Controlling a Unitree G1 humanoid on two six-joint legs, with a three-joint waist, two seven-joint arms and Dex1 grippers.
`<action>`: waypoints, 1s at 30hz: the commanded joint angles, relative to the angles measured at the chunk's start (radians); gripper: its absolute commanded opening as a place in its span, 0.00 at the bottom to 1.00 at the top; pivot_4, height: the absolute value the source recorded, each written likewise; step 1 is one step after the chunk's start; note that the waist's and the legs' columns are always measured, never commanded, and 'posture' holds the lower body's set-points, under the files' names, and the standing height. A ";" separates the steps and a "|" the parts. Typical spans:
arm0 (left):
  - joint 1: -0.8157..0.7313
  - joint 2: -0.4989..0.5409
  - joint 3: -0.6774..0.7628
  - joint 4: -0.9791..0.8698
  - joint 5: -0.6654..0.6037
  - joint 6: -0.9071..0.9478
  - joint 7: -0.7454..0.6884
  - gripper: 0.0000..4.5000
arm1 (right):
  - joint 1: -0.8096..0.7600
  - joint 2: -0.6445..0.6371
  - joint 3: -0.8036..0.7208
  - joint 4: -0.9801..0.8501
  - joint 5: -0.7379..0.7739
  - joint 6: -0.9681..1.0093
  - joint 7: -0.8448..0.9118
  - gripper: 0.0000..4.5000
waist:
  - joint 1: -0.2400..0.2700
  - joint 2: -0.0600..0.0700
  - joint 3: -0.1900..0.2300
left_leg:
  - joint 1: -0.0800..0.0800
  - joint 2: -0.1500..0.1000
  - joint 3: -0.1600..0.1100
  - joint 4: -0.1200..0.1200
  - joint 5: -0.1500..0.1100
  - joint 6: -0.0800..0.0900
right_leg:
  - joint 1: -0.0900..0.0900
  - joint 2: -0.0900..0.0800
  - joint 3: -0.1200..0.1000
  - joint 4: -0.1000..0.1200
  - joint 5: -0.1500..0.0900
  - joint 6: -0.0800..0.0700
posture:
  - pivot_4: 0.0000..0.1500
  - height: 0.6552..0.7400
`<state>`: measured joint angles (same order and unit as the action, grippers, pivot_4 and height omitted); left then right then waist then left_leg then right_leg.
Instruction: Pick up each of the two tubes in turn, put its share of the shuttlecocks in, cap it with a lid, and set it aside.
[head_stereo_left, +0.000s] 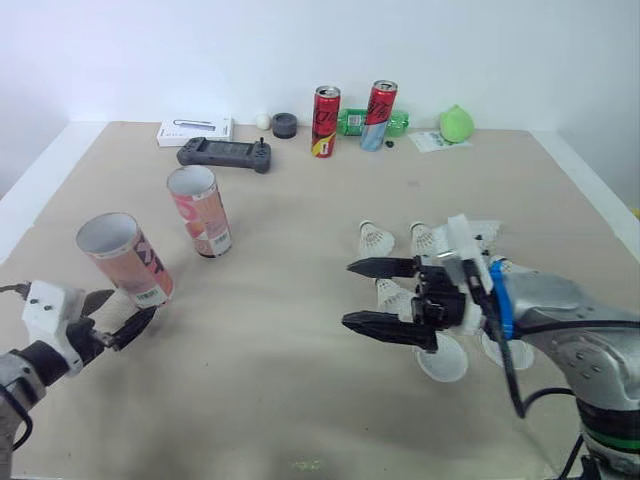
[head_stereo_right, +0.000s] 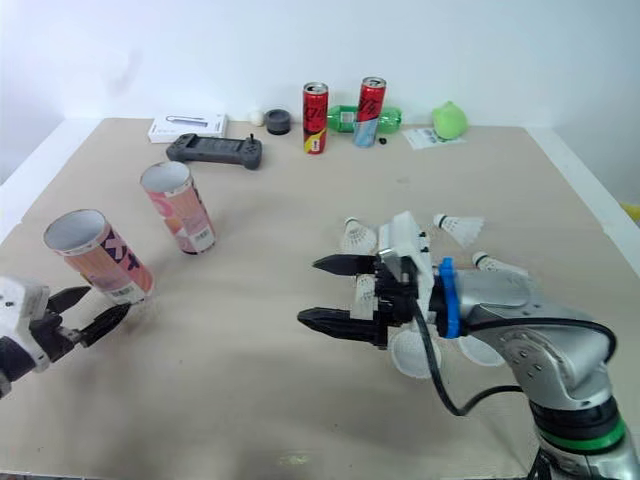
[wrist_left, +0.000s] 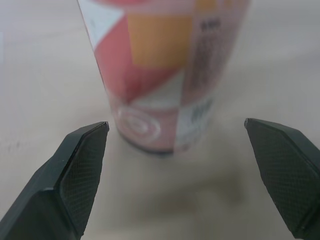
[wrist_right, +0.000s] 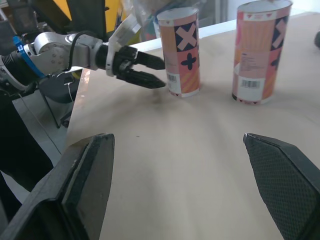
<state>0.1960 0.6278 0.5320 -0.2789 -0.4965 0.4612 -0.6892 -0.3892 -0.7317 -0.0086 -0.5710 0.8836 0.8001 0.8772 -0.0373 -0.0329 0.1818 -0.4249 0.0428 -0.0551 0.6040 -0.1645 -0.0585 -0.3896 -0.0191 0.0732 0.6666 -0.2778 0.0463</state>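
Hovering low over the near left of the surface (head_stereo_left: 300, 400) with the left claw (head_stereo_left: 125, 312) spread wide, both black fingers (wrist_left: 82, 170) aimed at the foot of the nearer tube (head_stereo_left: 122, 258) and just short of it, nothing gripped. Finds that tube standing upright, mouth open, red and pink with dark cross marks and a barcode near the base. Finds the second tube (head_stereo_left: 200, 210) upright and open as well, a little farther back and toward the middle, apart from the first. Holds the right claw (head_stereo_left: 348, 294) spread and empty, pointing across toward the tubes from the right half of the surface, well apart from both. Shows the shuttlecocks (head_stereo_left: 376, 238) lying loose on the surface beside and behind the right claw's wrist, white-feathered, several in a cluster, with one stray shuttlecock (head_stereo_right: 460, 226) farther to the right. Shows two white lids (head_stereo_left: 442, 362) flat on the surface under the right forearm, just beside the cluster. Along the far edge, by the wall: a white box (head_stereo_left: 195, 130), a dark game console (head_stereo_left: 225, 153), a small white ball (head_stereo_left: 263, 120), a dark round thing (head_stereo_left: 285, 125), two red cans (head_stereo_left: 326, 120) standing, a green bottle (head_stereo_left: 350, 122) lying behind them, a green rounded thing (head_stereo_left: 456, 123) and a slip of paper (head_stereo_left: 435, 142)
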 joint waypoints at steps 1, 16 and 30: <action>-0.037 -0.018 -0.019 0.043 0.034 -0.062 0.029 1.00 | -0.031 0.019 0.024 0.000 -0.025 -0.040 0.018 0.99 | 0.000 0.000 0.000 | 0.000 0.001 0.000 0.000 0.000 0.000 | 0.000 0.001 0.000 0.000 0.000 -0.001 | 1.00 1.00; -0.237 -0.022 -0.180 0.365 0.167 -0.273 0.020 1.00 | -0.048 0.094 0.075 0.024 -0.094 -0.075 -0.007 0.99 | 0.000 0.000 0.000 | 0.002 0.006 0.000 0.001 0.001 0.000 | 0.000 0.008 0.000 0.001 0.004 -0.005 | 1.00 1.00; -0.222 -0.028 -0.180 0.379 0.165 -0.286 0.025 0.80 | -0.038 0.094 0.067 0.017 -0.086 -0.065 -0.019 1.00 | 0.000 0.000 0.000 | 0.002 0.007 0.000 0.001 0.001 0.000 | -0.001 0.009 0.000 0.001 0.004 -0.005 | 1.00 1.00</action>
<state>-0.0411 0.5997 0.3480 0.1068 -0.3346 0.1757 -0.6665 -0.4193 -0.6386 0.0775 -0.5337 0.7899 0.7433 0.8613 -0.0378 -0.0327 0.1816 -0.4230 0.0498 -0.0554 0.6046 -0.1633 -0.0588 -0.3902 -0.0105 0.0736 0.6680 -0.2735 0.0412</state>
